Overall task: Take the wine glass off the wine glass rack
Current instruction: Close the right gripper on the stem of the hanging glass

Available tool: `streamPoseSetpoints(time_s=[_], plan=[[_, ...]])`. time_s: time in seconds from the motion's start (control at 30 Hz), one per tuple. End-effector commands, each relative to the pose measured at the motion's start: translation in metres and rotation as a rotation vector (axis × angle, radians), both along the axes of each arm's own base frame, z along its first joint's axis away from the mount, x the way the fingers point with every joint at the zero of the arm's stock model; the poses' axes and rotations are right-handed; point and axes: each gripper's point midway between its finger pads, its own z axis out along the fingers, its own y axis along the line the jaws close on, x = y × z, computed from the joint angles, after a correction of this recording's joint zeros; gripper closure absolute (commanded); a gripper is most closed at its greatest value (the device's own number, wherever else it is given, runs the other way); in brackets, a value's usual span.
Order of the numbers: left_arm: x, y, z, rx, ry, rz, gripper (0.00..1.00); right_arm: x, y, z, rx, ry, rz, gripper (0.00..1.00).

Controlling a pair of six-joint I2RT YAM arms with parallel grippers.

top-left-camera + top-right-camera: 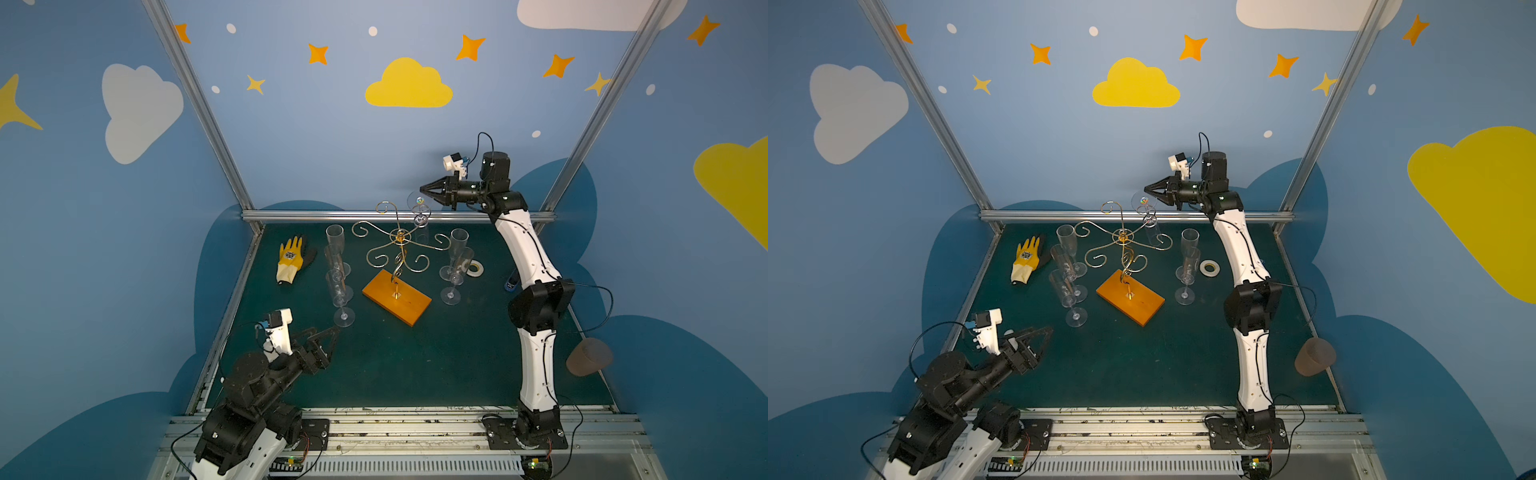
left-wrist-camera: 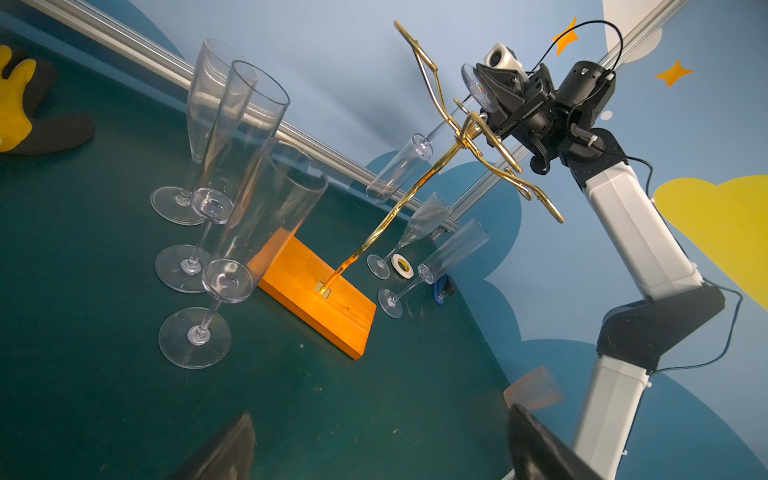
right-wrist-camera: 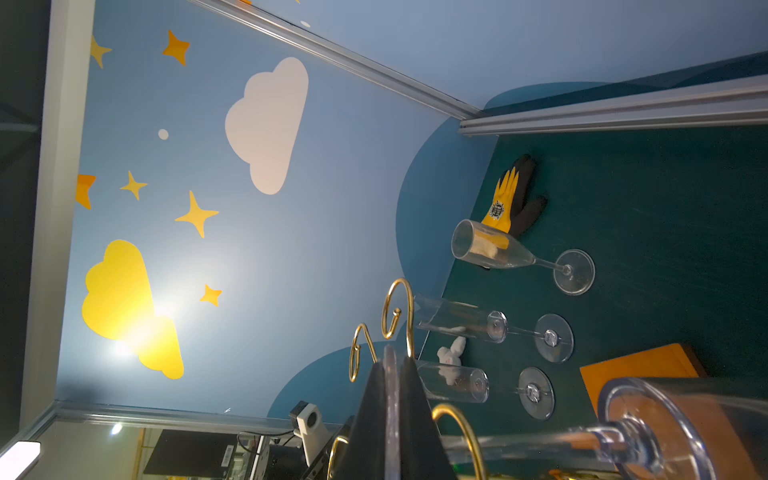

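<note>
We count six wine glasses (image 1: 338, 291), one wire rack (image 1: 397, 297), one glove (image 1: 289, 259), one roll of tape (image 1: 474, 269), one brown cup (image 1: 588, 356) and two arms (image 1: 536, 291).

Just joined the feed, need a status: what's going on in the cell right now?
The right gripper is shut on the foot of the one wine glass hanging upside down from the wine glass rack; it is not yet off its arm. The left gripper sits open and low, holding nothing. Five other glasses stand on the table.
</note>
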Motion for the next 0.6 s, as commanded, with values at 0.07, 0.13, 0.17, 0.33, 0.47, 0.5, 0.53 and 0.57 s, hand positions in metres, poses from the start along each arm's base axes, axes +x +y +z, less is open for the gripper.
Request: streamPoseSetpoints(time_s=[0.07,0.13,0.17,0.33,0.47,0.5,0.53,0.57], plan=[[-0.007,0.003,0.012,-0.009,-0.049,0.0,0.07,-0.019,-0.012,0.044,0.043,-0.087,0.003,1.0],[-0.008,0.003,0.01,-0.006,-0.044,-0.001,0.07,-0.02,-0.014,0.043,0.043,-0.083,0.0,1.0],[-0.008,0.003,0.01,-0.006,-0.043,-0.001,0.07,-0.021,-0.014,0.043,0.042,-0.08,-0.001,1.0],[-0.009,0.005,0.009,-0.006,-0.041,0.004,0.07,-0.031,-0.016,0.043,0.038,-0.078,0.005,1.0],[-0.01,0.006,0.009,-0.011,-0.046,0.008,0.07,-0.042,-0.016,0.041,0.031,-0.082,0.01,1.0],[-0.01,0.006,0.009,-0.01,-0.044,0.011,0.07,-0.045,-0.015,0.041,0.029,-0.086,0.014,1.0],[-0.01,0.006,0.008,-0.011,-0.043,0.013,0.07,-0.048,-0.014,0.04,0.027,-0.087,0.018,1.0],[-0.01,0.007,0.008,-0.01,-0.041,0.014,0.07,-0.051,-0.012,0.039,0.025,-0.085,0.021,1.0]])
